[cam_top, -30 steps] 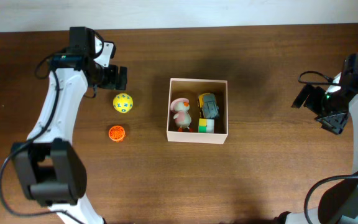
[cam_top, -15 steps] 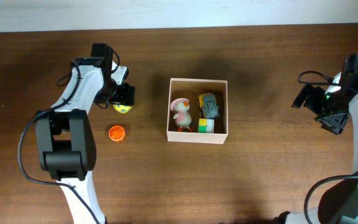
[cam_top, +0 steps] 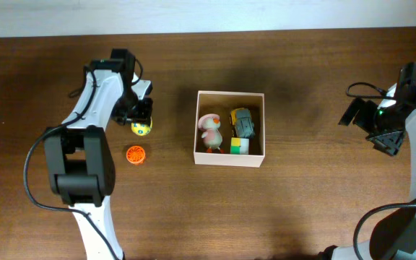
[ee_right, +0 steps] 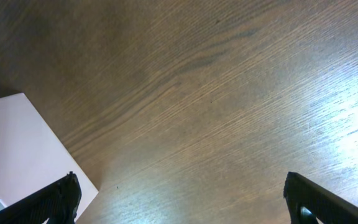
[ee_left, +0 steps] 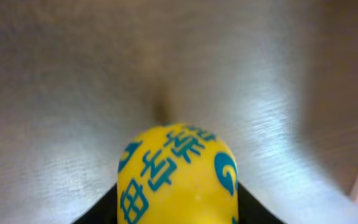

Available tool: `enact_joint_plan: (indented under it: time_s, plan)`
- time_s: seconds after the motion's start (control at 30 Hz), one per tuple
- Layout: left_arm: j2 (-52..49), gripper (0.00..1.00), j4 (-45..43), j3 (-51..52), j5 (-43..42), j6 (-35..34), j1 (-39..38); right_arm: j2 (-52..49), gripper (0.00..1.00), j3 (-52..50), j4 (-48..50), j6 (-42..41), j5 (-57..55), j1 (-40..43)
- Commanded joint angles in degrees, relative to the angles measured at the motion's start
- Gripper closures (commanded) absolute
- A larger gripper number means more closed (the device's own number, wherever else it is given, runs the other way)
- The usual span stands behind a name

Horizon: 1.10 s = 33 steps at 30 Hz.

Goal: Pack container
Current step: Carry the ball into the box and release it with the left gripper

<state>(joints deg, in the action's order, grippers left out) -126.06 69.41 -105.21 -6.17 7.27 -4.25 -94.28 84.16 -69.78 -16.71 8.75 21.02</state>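
Note:
The container (cam_top: 230, 160) is a square white-walled box at the table's middle, holding a pink bird toy (cam_top: 210, 132), a grey toy car (cam_top: 243, 123) and a small coloured cube (cam_top: 239, 145). Left of it, a yellow ball with blue markings (cam_top: 142, 129) (ee_left: 179, 174) sits between the fingers of my left gripper (cam_top: 141, 123) (ee_left: 176, 214), which is shut on it close to the table. My right gripper (cam_top: 370, 128) (ee_right: 182, 202) hovers open and empty far to the right. A corner of the container (ee_right: 17, 143) shows in the right wrist view.
An orange ridged disc (cam_top: 136, 154) lies on the wooden table (cam_top: 302, 209) just below the ball. The table's far edge runs along the top of the overhead view.
My left gripper has moved from above the yellow ball down onto it, and its jaws have gone from wide open to shut on the ball. The right arm has not moved.

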Motion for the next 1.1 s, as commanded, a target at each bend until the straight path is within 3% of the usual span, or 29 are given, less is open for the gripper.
enact_joint_plan:
  time_s: [0.0,0.2,0.3,0.47,0.93,1.0,1.03,1.07]
  plan:
    - [0.4,0.66,5.4,-11.1,-0.5,0.1,-2.7,-0.1,0.01,-0.4,0.2,0.2,0.5,0.3]
    - [0.4,0.64,15.1,-29.3,0.0,0.1,-10.7,-0.1,0.01,-0.4,0.2,0.2,0.5,0.3]
    - [0.4,0.55,15.0,-31.1,0.0,-0.4,-15.9,-0.1,0.01,-0.4,0.2,0.2,0.5,0.3]
    - [-0.3,0.54,13.4,-27.6,-0.1,-3.4,-21.4,-0.1,0.01,-0.4,0.2,0.2,0.5,0.3]
    - [-0.6,0.53,-7.8,-8.8,0.0,-3.6,-28.4,-0.1,0.01,-0.4,0.2,0.2,0.5,0.3]
    - [-0.6,0.43,-8.5,-8.1,0.0,-3.6,-28.4,-0.1,0.01,-0.4,0.2,0.2,0.5,0.3]
    - [-0.6,0.31,-8.5,-8.1,0.0,-3.6,-28.4,-0.1,0.01,-0.4,0.2,0.2,0.5,0.3]
    - [-0.5,0.25,-8.5,-8.2,0.0,-3.5,-28.3,-0.1,0.01,-0.4,0.2,0.2,0.5,0.3]
